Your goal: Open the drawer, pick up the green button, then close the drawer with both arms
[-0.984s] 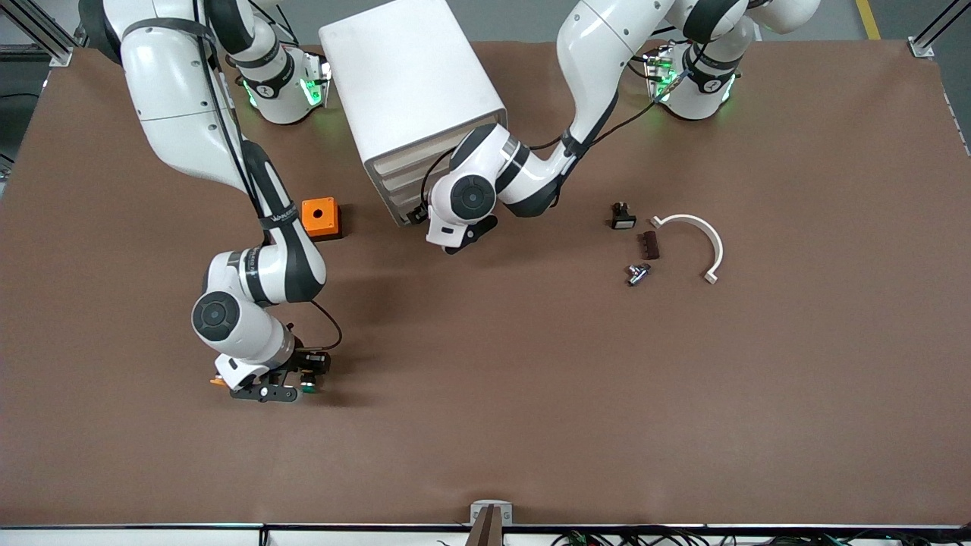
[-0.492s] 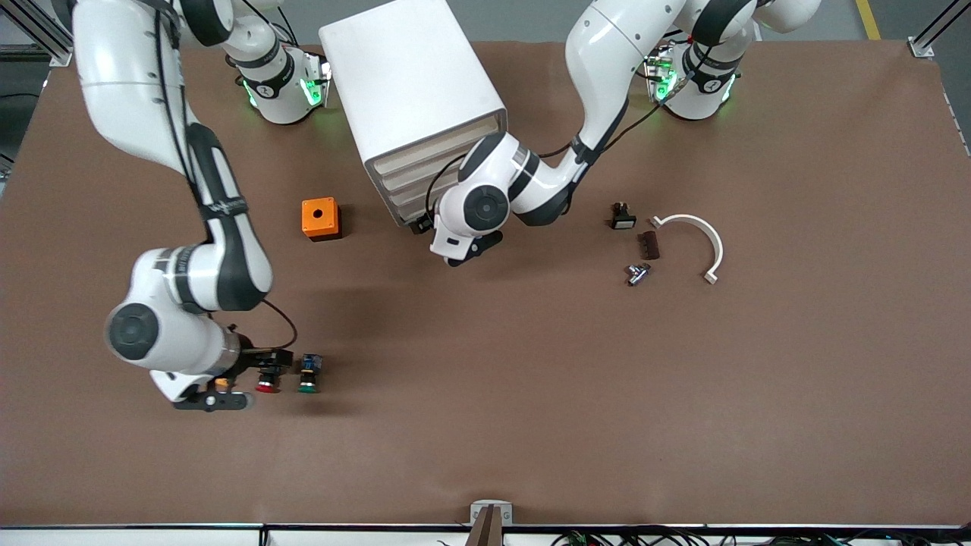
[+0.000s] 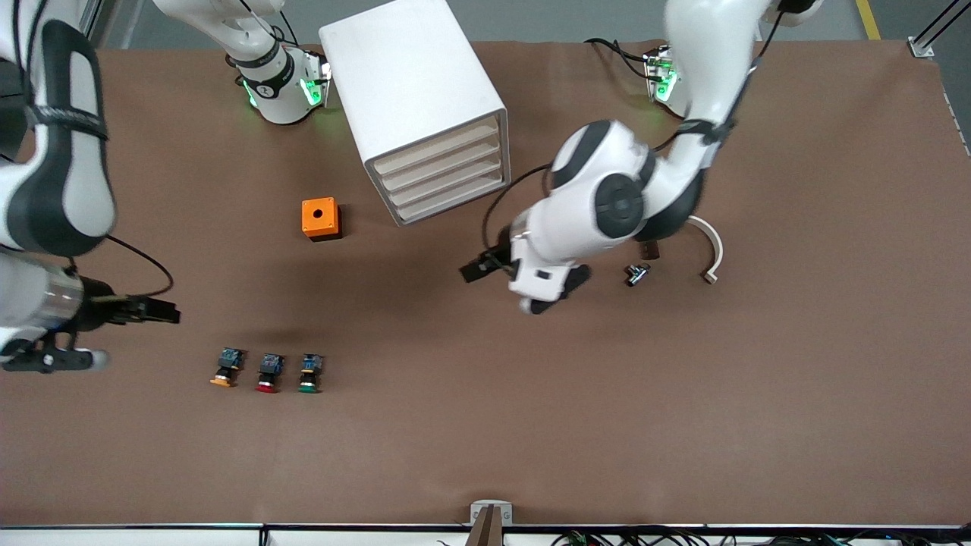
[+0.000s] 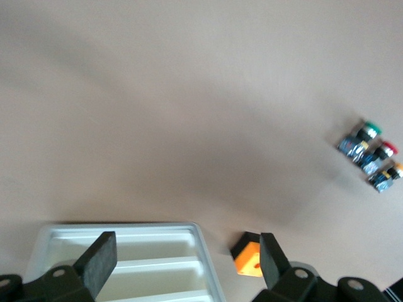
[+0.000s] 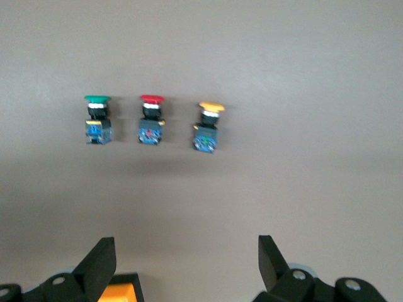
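Note:
The green-capped button (image 3: 308,374) (image 5: 96,118) (image 4: 364,134) lies on the table, last in a row beside a red-capped one (image 3: 268,374) and an orange-capped one (image 3: 226,368). My right gripper (image 3: 150,309) (image 5: 186,257) hangs open and empty over the table toward the right arm's end, apart from the row. The white drawer cabinet (image 3: 410,83) has all its drawers (image 3: 444,178) pushed in. My left gripper (image 3: 478,269) (image 4: 186,263) is open and empty, in the air over the table in front of the drawers.
An orange box (image 3: 320,218) with a hole on top stands beside the cabinet. Toward the left arm's end lie a white curved piece (image 3: 711,244), a small metal part (image 3: 636,274) and a dark brown block (image 3: 648,249), partly covered by the left arm.
My right gripper opened, left the green button in the row and pulled away toward the right arm's end. My left arm drew back from the cabinet front.

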Tool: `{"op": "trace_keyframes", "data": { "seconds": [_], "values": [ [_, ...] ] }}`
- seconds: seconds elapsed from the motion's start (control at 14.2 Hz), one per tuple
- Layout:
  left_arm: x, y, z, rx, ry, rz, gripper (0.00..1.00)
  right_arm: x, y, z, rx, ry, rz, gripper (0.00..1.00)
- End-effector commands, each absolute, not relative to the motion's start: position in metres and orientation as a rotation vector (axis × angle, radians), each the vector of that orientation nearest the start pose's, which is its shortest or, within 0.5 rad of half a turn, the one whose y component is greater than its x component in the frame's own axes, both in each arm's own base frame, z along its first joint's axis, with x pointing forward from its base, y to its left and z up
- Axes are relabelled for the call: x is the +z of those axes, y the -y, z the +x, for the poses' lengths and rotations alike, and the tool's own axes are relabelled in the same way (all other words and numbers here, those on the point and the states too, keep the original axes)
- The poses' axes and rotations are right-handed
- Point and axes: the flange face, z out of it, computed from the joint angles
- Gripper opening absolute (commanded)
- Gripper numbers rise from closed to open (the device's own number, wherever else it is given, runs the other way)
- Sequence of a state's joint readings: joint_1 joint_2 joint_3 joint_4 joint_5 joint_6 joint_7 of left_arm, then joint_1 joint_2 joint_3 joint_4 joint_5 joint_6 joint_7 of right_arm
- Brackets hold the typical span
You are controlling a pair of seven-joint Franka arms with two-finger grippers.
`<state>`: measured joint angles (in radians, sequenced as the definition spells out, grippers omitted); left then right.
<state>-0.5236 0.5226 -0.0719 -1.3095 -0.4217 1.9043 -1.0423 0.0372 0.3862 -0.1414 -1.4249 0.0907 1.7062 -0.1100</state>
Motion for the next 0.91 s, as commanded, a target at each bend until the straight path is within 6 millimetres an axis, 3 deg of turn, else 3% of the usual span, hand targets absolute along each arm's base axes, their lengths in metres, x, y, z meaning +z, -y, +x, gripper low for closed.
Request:
{"op": "trace_keyframes", "data": {
  "seconds": [0.0,0.14,0.28,0.42,0.7,0.84],
  "values": [
    [0.505,0.345,0.590,0.359,0.871,-3.287,1.00,0.506,0.032,0.638,0.175,-0.066,-3.117,1.00],
    [0.541,0.281,0.595,0.344,0.713,-3.314,1.00,0.532,0.007,0.628,0.145,-0.055,-3.187,1.00],
    [0.566,0.215,0.598,0.351,0.535,-3.348,1.00,0.545,-0.001,0.625,0.106,0.006,-3.202,1.00],
    [0.577,0.164,0.601,0.341,0.449,-3.349,1.00,0.548,0.006,0.624,0.095,0.100,-3.190,1.00],
    [0.582,0.132,0.598,0.233,0.287,-3.218,1.00,0.546,0.032,0.623,0.117,0.109,-3.181,1.00],
    [0.591,0.099,0.599,0.201,0.156,-3.236,1.00,0.546,0.039,0.622,0.119,0.087,-3.179,1.00]
  ]
}}
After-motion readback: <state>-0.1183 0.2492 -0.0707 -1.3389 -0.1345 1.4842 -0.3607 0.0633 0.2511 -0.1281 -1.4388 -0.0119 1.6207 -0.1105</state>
